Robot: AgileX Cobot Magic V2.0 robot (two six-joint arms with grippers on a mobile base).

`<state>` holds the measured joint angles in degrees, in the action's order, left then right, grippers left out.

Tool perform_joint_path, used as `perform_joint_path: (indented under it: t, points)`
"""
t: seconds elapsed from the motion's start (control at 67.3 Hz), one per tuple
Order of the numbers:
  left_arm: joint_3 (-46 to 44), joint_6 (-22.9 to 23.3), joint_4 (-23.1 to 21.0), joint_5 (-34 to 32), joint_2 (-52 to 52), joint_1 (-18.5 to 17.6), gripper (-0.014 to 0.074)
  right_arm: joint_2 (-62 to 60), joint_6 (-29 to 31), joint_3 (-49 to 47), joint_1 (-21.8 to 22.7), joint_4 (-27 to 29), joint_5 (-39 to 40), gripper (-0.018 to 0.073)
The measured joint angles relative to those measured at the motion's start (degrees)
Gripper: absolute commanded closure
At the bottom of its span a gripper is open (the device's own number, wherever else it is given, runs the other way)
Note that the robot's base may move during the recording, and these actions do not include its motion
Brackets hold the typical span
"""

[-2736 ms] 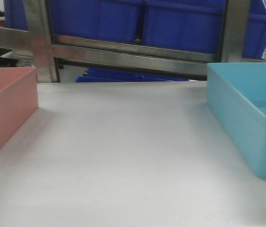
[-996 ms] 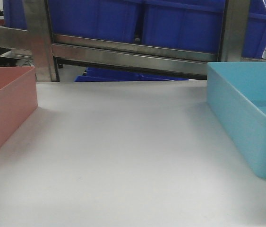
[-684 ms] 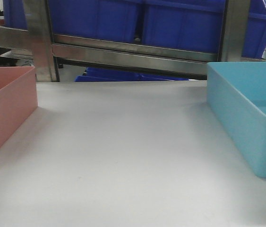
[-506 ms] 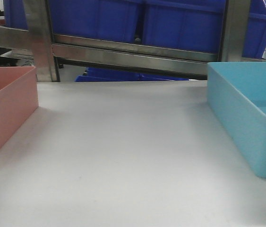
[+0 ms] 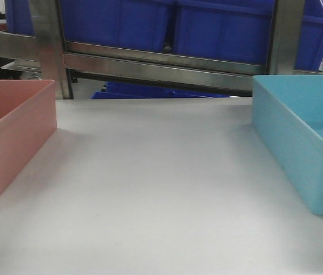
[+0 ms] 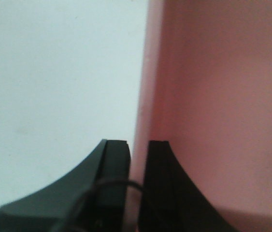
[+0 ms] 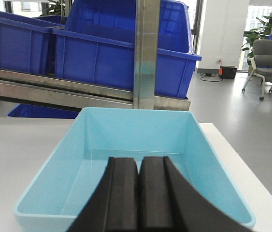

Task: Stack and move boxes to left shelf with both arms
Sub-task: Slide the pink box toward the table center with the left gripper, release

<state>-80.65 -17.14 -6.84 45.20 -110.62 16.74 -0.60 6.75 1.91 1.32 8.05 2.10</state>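
Right, on the front view the pink box sits at 9 o'clock on the table and the blue box at 3 o'clock. They are well apart, both upright and not stacked. At 12 o'clock, past the table's far edge, I see a steel bar with dark blue bins above it; I cannot see into those bins.

My left gripper straddles the pink box's side wall. One finger is outside over the table and the other is inside the box, with the jaws drawn in tight and the wall pinched between them. The part of the pink interior I can see is bare.

My right gripper hangs at 6 o'clock in its wrist view, over the near end of the blue box. Its jaws are pressed together to a hairline slit and hold nothing. The blue box's floor is bare wherever the fingers do not hide it.
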Motion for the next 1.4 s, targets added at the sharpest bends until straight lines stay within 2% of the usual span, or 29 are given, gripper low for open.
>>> perform_joint_path:
  t: [0.074,0.164,0.342,0.565,0.729,0.922,1.115,1.398]
  points:
    - [0.0,1.8,-2.2,0.2,2.3,-0.4,0.0606,0.0,0.0,0.0,0.0,0.0,0.0,0.0538]
    - [0.0,4.5,-2.6,1.1,5.3,-2.0,0.0607,0.0,0.0,0.0,0.0,0.0,0.0,0.0538]
    - [0.0,13.1,-3.3,2.5,10.7,-7.5,0.0607,0.0,0.0,0.0,0.0,0.0,0.0,0.0538]
    - [0.1,22.9,-3.6,4.8,12.5,-20.1,0.0607,0.0,0.0,0.0,0.0,0.0,0.0,0.0538]
    - [2.3,31.4,-2.9,3.4,12.5,-28.3,0.0606,0.0,0.0,0.0,0.0,0.0,0.0,0.0538]
    - [5.1,40.7,2.1,1.0,12.2,-36.4,0.0606,0.0,0.0,0.0,0.0,0.0,0.0,0.0538]
    - [5.7,44.1,4.1,-0.3,8.1,-40.2,0.0606,0.0,0.0,0.0,0.0,0.0,0.0,0.0538]
    - [5.8,45.6,3.2,-3.8,3.9,-41.7,0.0605,0.0,0.0,0.0,0.0,0.0,0.0,0.0538]
